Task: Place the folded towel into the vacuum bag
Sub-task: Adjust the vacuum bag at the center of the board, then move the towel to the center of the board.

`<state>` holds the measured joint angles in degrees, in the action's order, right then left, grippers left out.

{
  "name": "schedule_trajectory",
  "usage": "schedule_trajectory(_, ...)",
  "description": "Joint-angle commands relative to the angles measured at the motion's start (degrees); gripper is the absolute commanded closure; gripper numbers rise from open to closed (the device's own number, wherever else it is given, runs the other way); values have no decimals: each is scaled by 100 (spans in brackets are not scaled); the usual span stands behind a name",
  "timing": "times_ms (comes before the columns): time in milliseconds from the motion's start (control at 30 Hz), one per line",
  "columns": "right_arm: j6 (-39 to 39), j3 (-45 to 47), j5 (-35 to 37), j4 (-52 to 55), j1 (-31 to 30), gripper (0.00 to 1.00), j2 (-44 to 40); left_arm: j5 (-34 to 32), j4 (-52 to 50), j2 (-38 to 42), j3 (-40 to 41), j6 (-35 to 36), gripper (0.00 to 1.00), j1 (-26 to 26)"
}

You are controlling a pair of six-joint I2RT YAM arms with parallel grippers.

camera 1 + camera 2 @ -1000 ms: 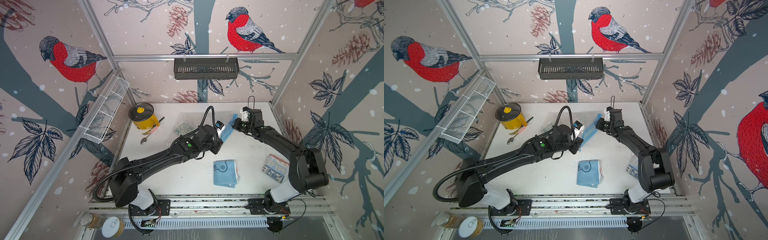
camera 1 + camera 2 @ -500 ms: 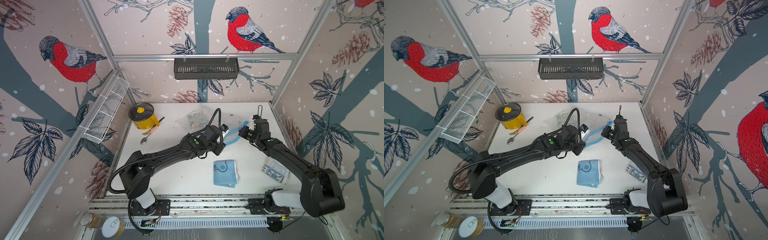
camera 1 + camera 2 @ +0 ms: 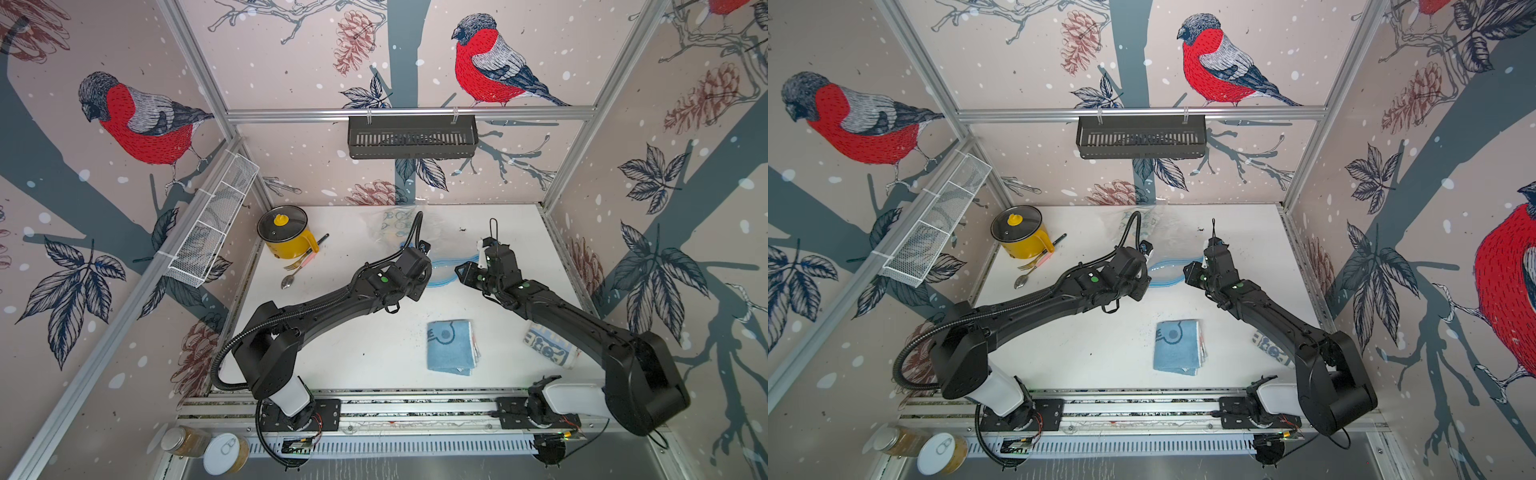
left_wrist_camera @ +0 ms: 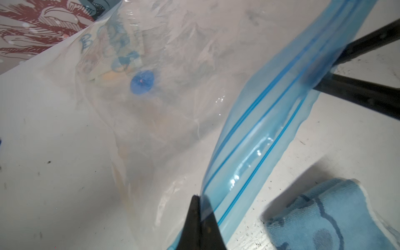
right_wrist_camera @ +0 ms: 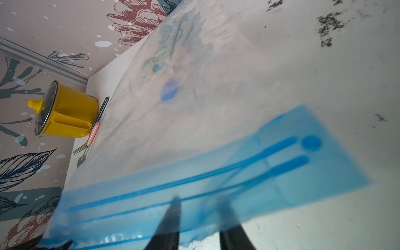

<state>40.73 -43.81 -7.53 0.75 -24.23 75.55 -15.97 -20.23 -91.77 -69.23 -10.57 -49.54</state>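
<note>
Two grippers sit at the far-centre bag (image 3: pixel 397 230) mouth: left gripper (image 4: pixel 198 201) pinches the strip (image 3: pixel 444 272); right gripper (image 5: pixel 200 204) has its jaws apart. Towel (image 3: pixel 451 347) lies nearward between the arms, long axis near-far.

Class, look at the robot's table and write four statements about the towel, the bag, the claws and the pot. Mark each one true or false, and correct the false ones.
1. The folded towel lies on the table, outside the vacuum bag. True.
2. The left claw is shut on the bag's blue zip strip. True.
3. The yellow pot has no lid. False: its lid is on.
4. The right claw grips the towel. False: its fingers stand apart at the zip strip, and the towel lies untouched.
</note>
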Motion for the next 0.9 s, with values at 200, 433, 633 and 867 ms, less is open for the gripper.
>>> schedule_trajectory(200,-500,-320,-360,1269,389,33,-608,-226,-201,181,49,-356,100,241)
schedule_trajectory(433,-632,-654,-160,2826,1090,16,-1036,41,-85,176,168,-340,100,269)
schedule_trajectory(633,-827,-612,-2,3584,2612,0,-1233,117,39,210,278,-381,100,313)
schedule_trajectory(867,-1117,-745,234,4412,4339,0,-439,177,142,382,449,-480,100,331)
